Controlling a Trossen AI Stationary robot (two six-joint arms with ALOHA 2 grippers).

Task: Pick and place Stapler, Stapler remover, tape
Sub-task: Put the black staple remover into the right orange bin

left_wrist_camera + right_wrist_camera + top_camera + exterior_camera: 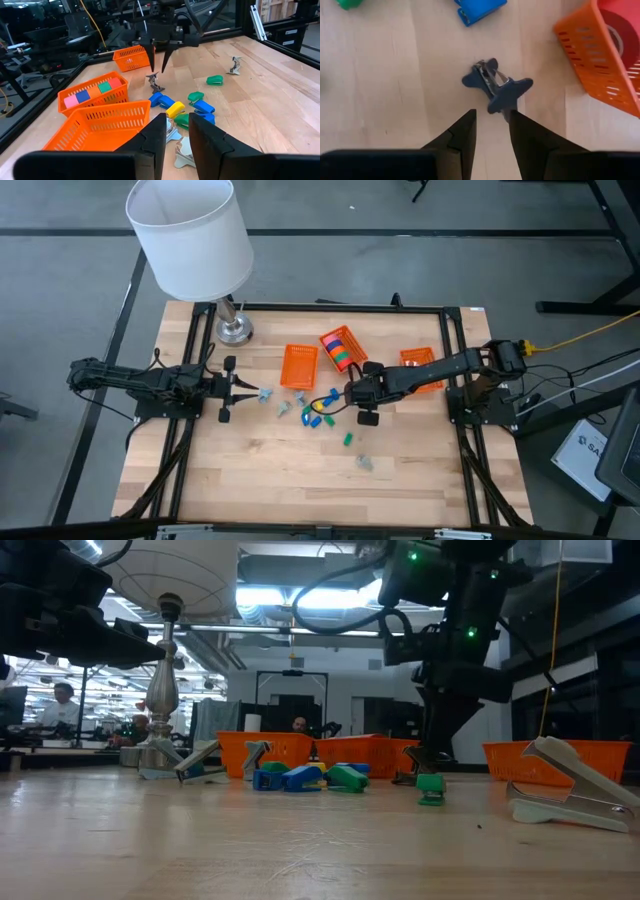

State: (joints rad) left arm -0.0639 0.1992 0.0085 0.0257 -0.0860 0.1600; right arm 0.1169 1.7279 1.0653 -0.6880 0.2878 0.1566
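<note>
Wooden desk [260,470], lamp [195,240] at rear; right claw [492,125] parted above blue staple remover [496,86] (beside tape basket [600,65]); left claw [177,132] parted.

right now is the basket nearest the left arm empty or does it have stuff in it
Empty. The left wrist view looks into the near orange basket and shows only bare mesh, while the next basket holds coloured tape rolls.

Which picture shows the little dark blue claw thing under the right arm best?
The right wrist view: the blue staple remover lies close on bare wood, just beyond the right gripper. The left wrist view shows it small and far off. The high and low views don't show it clearly.
</note>
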